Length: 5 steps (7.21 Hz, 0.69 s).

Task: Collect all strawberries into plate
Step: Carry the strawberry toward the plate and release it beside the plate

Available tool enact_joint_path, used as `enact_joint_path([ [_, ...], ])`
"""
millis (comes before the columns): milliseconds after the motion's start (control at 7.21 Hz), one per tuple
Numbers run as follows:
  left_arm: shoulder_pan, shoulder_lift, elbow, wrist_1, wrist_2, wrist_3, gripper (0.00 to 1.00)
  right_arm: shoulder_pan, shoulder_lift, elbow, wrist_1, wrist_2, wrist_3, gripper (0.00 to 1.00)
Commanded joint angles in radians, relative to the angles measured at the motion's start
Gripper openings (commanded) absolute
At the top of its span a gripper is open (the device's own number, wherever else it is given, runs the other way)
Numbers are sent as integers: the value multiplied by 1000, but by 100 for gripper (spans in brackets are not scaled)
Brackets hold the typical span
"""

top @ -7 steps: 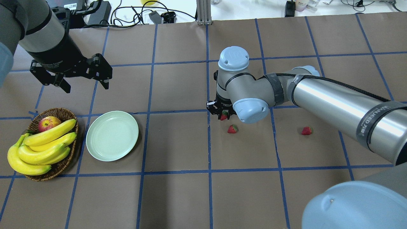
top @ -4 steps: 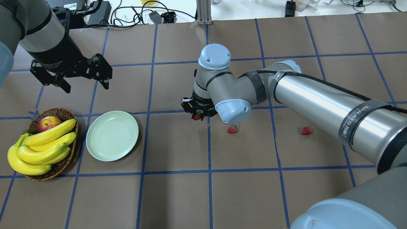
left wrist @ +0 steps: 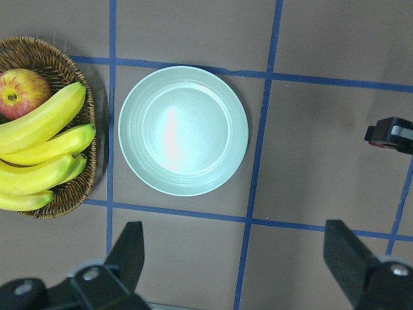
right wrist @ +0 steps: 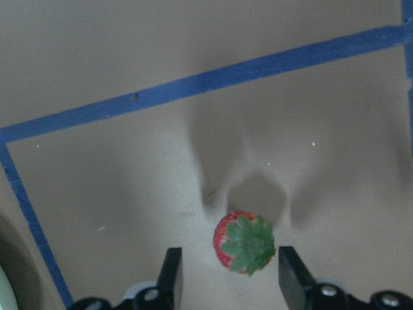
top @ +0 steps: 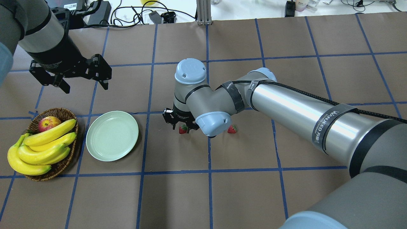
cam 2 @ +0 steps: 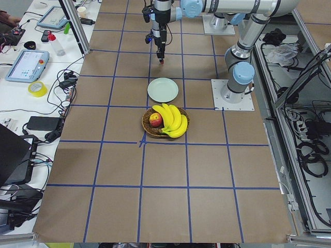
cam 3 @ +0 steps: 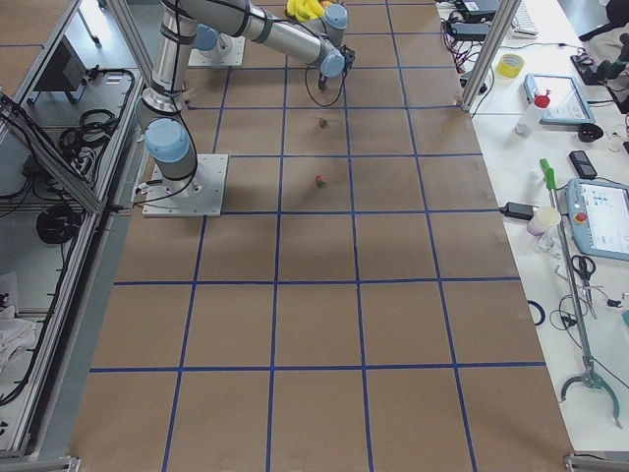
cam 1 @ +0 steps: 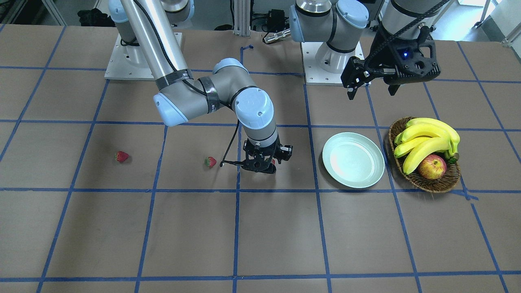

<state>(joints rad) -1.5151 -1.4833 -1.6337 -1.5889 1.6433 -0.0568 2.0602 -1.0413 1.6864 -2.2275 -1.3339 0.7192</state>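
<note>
The pale mint plate [top: 112,135] [cam 1: 353,159] [left wrist: 183,129] lies empty beside the basket. My right gripper [top: 182,127] [cam 1: 264,165] [right wrist: 229,278] is partly open around a strawberry [top: 183,129] [right wrist: 245,242] on the paper about one grid square to the plate's right. A second strawberry [top: 232,128] [cam 1: 210,162] lies on the table just behind that wrist. The third strawberry [cam 1: 121,156] lies further out and is hidden by the right arm in the overhead view. My left gripper [top: 86,87] [cam 1: 372,93] [left wrist: 235,258] hangs open above the table, beyond the plate, with nothing in it.
A brown wicker basket [top: 60,112] [cam 1: 445,185] with bananas [top: 41,146] and a red-yellow apple [top: 49,123] stands right beside the plate. The long right arm [top: 295,111] stretches across the table's middle. Cables and boxes [top: 133,14] lie past the far edge.
My right gripper has carried the strawberry leftward toward the plate, about one grid square, and slightly nearer. The left gripper and the two other strawberries have stayed put.
</note>
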Motion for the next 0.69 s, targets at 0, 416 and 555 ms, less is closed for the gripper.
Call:
enact_joint_path([
  [0, 1, 0, 0, -2, 1, 0, 100, -2, -14, 4, 5, -37, -12, 100],
  [416, 1, -6, 0, 1, 3, 0, 100, -131, -98, 31, 116, -232, -296, 100],
  [555, 1, -8, 0, 3, 1, 0, 100, -185, -118, 83, 118, -234, -405, 100],
])
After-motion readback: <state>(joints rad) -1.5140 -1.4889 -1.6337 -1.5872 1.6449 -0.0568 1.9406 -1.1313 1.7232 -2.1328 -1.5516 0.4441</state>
